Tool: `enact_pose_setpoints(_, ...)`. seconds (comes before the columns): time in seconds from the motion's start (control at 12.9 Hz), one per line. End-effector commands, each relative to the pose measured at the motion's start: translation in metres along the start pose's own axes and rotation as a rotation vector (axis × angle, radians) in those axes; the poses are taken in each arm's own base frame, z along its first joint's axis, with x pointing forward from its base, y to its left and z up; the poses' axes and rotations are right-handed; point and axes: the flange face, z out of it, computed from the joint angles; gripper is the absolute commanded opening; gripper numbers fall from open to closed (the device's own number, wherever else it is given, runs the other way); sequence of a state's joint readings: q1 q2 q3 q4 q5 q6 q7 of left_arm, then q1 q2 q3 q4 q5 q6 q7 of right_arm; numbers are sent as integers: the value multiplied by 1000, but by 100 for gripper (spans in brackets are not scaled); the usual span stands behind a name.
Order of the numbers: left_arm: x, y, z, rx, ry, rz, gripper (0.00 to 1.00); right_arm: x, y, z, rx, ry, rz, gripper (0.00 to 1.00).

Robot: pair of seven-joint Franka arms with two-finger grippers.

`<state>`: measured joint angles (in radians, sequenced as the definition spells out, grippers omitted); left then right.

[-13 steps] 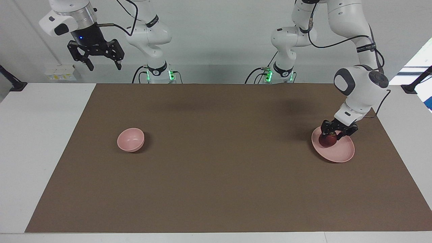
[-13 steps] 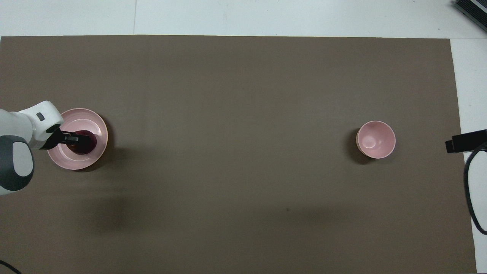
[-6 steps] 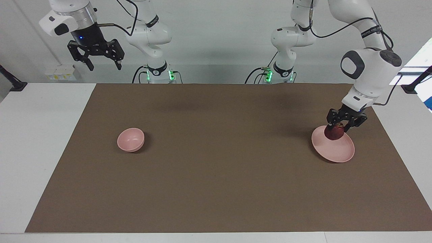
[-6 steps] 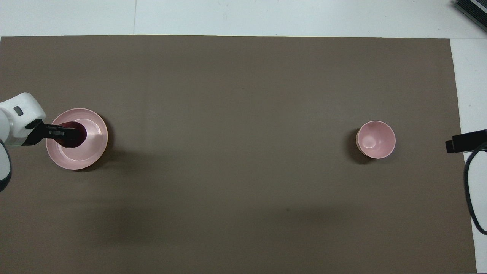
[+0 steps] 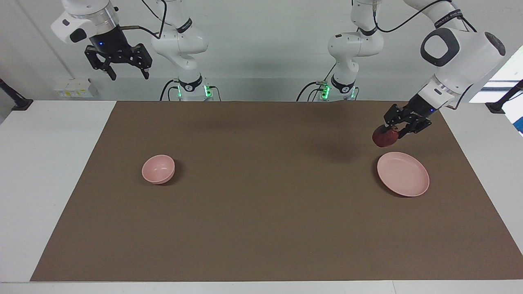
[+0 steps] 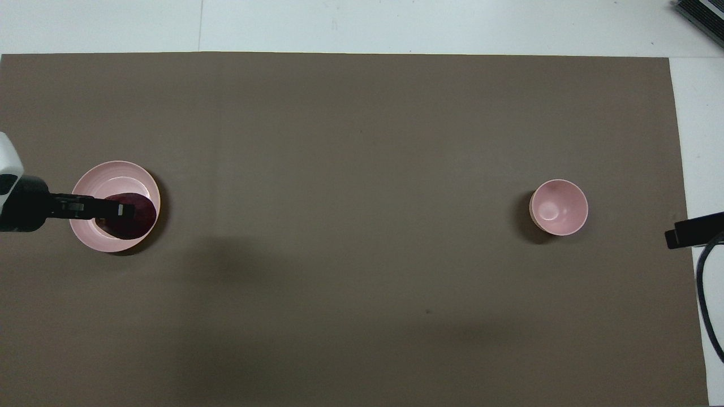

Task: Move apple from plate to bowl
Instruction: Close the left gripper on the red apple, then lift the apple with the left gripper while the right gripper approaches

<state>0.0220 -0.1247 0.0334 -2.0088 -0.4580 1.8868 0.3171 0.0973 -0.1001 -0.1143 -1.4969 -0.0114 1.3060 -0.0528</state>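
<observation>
My left gripper (image 5: 390,130) is shut on the dark red apple (image 5: 384,137) and holds it in the air over the pale pink plate (image 5: 403,179). In the overhead view the apple (image 6: 131,216) and the left gripper (image 6: 116,210) cover part of the plate (image 6: 113,175). The plate lies bare at the left arm's end of the brown mat. The small deep pink bowl (image 5: 158,168) stands empty toward the right arm's end; it also shows in the overhead view (image 6: 559,207). My right gripper (image 5: 126,72) is open and waits high above its end of the table.
A brown mat (image 5: 261,212) covers most of the white table (image 5: 49,163). The right arm's black hand edge (image 6: 693,230) and a cable show at the overhead view's side. Wall sockets (image 5: 73,87) sit by the table's edge nearest the robots.
My left gripper closed on the apple, lifted it off the plate and carried it up and slightly toward the bowl's end. The plate now lies bare. The right gripper shifted a little.
</observation>
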Motion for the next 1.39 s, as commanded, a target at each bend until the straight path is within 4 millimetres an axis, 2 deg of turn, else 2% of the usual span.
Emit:
enact_pose_setpoints(0.0, 1, 32, -3, -131, 20, -127, 0, -4, -1, 0, 22, 29, -2, 100)
enact_pose_setpoints(0.15, 7, 68, 4, -242, 44, -134, 0, 1, -7, 11, 74, 20, 63, 100)
enact_pose_setpoints(0.23, 12, 102, 12, -282, 75, -115, 0, 7, -11, 21, 105, 15, 122, 100)
enact_pose_setpoints(0.31, 14, 120, 19, -302, 86, -154, 0, 12, -15, 31, 127, 21, 168, 100)
enact_pose_setpoints(0.46, 8, 164, 36, -342, 46, -155, 0, 28, -32, 43, 201, 19, 275, 100)
enact_pose_setpoints(0.54, 6, 178, 42, -360, 31, -159, 0, 36, -44, 44, 268, 22, 365, 100)
enact_pose_setpoints(0.62, 5, 185, 42, -395, 27, -175, 0, 47, -65, 47, 326, 26, 452, 100)
enact_pose_setpoints(0.7, 1, 198, 45, -433, 17, -190, 0, 54, -78, 51, 352, 17, 531, 100)
enact_pose_setpoints(0.77, -1, 209, 47, -458, 15, -204, 0, 62, -88, 58, 387, -7, 578, 100)
enact_pose_setpoints(1.0, -2, 225, 48, -550, 35, -253, 0, 82, -105, 75, 508, -87, 729, 100)
enact_pose_setpoints(1.31, -4, 260, 55, -593, 166, -289, 0, 98, -160, 84, 658, -209, 961, 100)
